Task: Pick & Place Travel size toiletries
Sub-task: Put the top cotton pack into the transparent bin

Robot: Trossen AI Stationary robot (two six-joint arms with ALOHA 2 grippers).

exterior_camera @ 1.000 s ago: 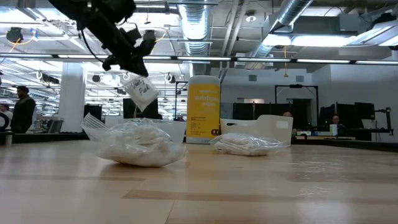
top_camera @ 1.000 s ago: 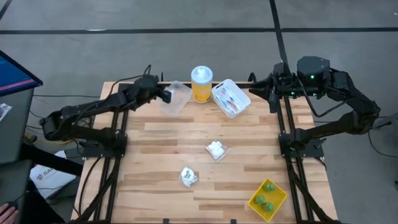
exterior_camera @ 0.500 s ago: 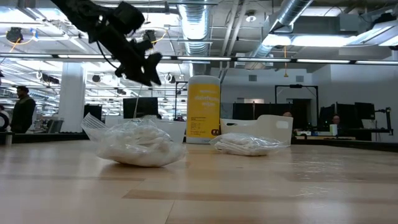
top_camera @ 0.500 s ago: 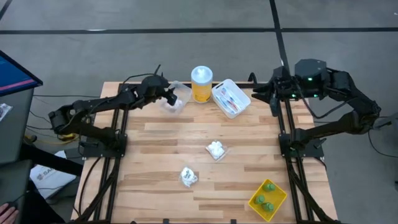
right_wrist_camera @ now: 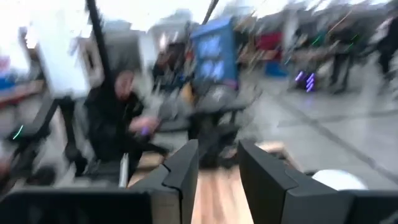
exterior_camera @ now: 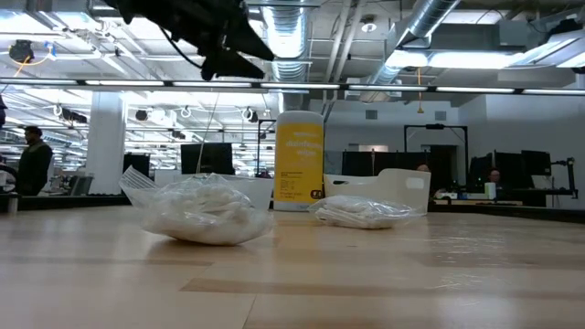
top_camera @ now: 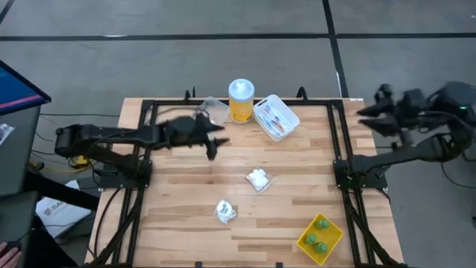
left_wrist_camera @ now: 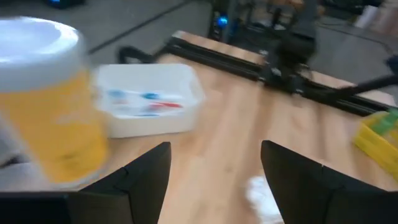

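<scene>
The left hand (top_camera: 210, 140) hangs above bare wood at the far middle of the bench (top_camera: 186, 193), fingers spread wide and holding nothing, with open room all round it. Just beyond it stand a clear tub (top_camera: 215, 109), a yellow jar (top_camera: 241, 101) and a white tray (top_camera: 277, 117) of toothbrushes; two packets (top_camera: 258, 179) lie nearer the front, and round green objects (top_camera: 320, 236) sit in a yellow tray at the front right corner. The right hand (top_camera: 381, 119) is off the bench's right edge, fingers narrowly apart and empty.

Left gripper (top_camera: 212, 141) hangs over the surface, fingers spread, empty; right gripper (top_camera: 370, 117) is raised off the side.
</scene>
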